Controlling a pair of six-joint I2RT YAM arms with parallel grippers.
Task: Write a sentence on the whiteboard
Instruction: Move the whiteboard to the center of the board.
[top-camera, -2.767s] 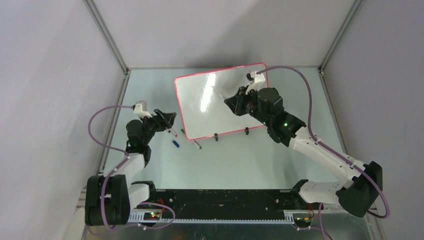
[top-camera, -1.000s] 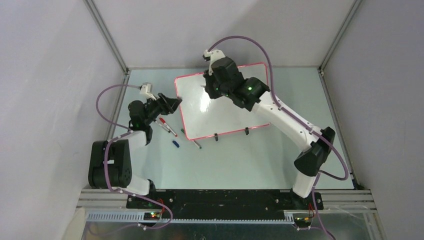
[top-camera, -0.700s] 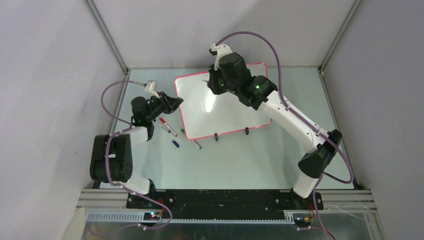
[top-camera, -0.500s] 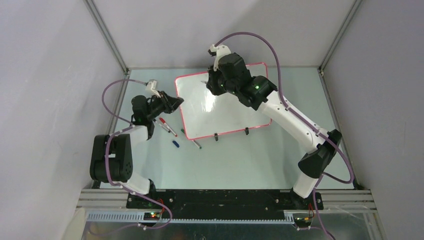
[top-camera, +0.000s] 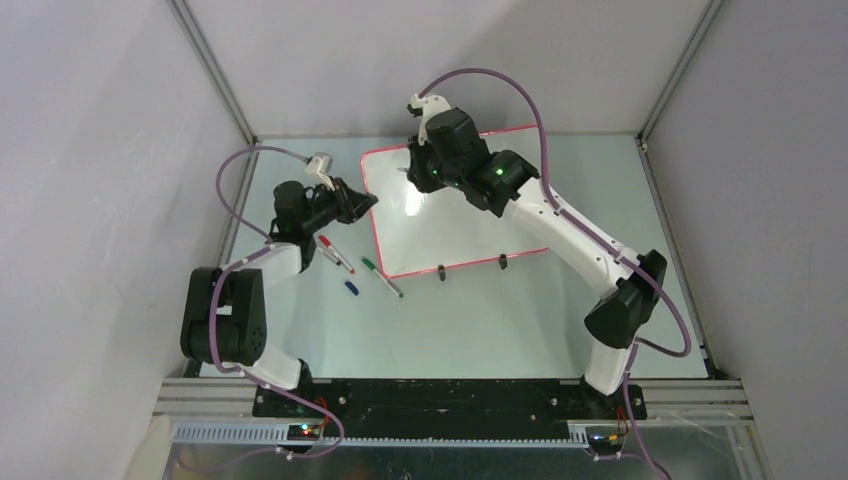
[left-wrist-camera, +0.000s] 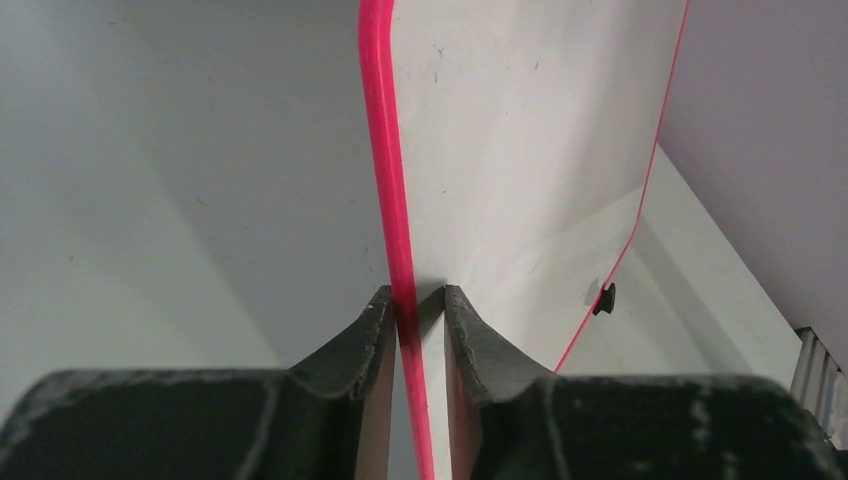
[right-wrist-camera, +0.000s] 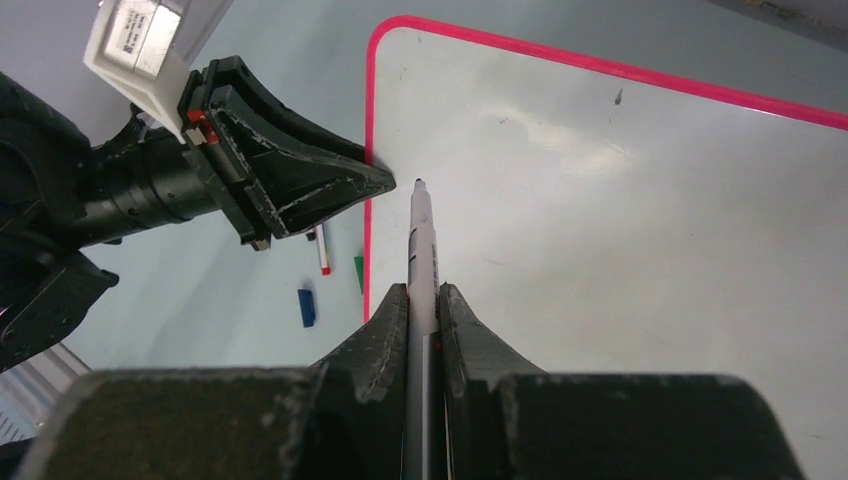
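pink-framed whiteboard (top-camera: 450, 230) looks blank; left fingers (left-wrist-camera: 365, 330) clamp its edge, right fingers (right-wrist-camera: 385, 330) pinch a marker (right-wrist-camera: 422, 250); next, probably lower the tip.

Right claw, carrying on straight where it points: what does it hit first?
Probably the whiteboard: the marker in the right claw leads, its tip aimed at bare board just inside the edge that the left claw grips. Depth is unclear.

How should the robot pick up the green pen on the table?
Pinch the green pen at the middle of its thin barrel, coming straight down from above. It lies flat on the table, so only its top and long sides are free. The whiteboard's corner is close.
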